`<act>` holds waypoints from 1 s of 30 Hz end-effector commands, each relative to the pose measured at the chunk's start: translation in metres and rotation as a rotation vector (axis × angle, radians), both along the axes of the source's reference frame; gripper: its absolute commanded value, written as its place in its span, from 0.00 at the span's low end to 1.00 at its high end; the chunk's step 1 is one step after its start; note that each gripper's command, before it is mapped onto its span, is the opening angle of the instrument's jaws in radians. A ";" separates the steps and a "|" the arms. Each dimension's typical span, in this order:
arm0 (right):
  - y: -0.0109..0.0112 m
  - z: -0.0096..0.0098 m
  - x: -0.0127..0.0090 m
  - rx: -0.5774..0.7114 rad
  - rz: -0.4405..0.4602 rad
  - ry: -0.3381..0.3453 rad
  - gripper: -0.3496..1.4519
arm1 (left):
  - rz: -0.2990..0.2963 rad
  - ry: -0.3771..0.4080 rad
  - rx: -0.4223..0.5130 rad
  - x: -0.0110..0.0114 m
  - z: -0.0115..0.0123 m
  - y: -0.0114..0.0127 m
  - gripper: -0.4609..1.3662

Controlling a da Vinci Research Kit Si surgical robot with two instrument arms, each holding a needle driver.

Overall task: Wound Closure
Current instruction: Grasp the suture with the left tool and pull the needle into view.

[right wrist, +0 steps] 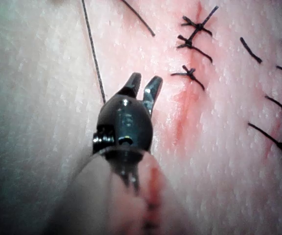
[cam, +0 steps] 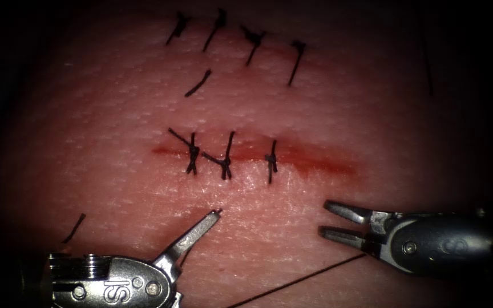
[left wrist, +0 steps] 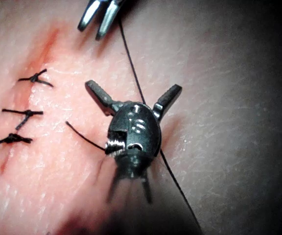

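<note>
Pink tissue (cam: pixel 115 114) makes the whole background, with the cut (cam: pixel 315 162) running across it. Left end effector (left wrist: pixel 133 93) has its jaws spread wide apart and grasps nothing; in the endoscope view one jaw reaches up toward the cut with its tip resting on or just above the tissue surface, I cannot tell which. Right end effector (cam: pixel 329 219) has its jaws parted a little, also empty, and points left toward the other tool; the two are near each other but apart. Running past both tools on the side away from the cut is a long dark thread (cam: pixel 303 278), lying loose on the tissue and held by neither. Beyond the tips, three knotted stitches (cam: pixel 223 157) cross the cut, and the stretch of cut ahead of the right end effector shows red fluid (cam: pixel 338 165). Farther off lie a second row of stitches (cam: pixel 252 37) and short cut ends of thread (cam: pixel 199 83).
</note>
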State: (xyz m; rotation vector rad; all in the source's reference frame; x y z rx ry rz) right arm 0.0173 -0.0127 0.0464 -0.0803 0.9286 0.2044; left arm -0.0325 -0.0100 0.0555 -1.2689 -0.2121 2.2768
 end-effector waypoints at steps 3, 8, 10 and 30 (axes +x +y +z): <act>-0.0001 0.0000 0.0000 -0.002 0.002 0.000 0.16 | 0.029 0.116 0.042 -0.0005 0.0006 -0.0007 0.81; -0.0001 -0.0001 0.0000 -0.002 0.002 0.000 0.16 | 0.037 0.272 0.162 -0.0008 0.0013 -0.0017 0.62; -0.0002 -0.0001 0.0000 -0.002 0.002 -0.001 0.16 | 0.033 0.319 0.199 -0.0010 0.0014 -0.0019 0.56; -0.0003 -0.0004 0.0001 0.000 0.002 -0.001 0.16 | 0.031 0.464 0.279 -0.0025 0.0038 -0.0015 0.06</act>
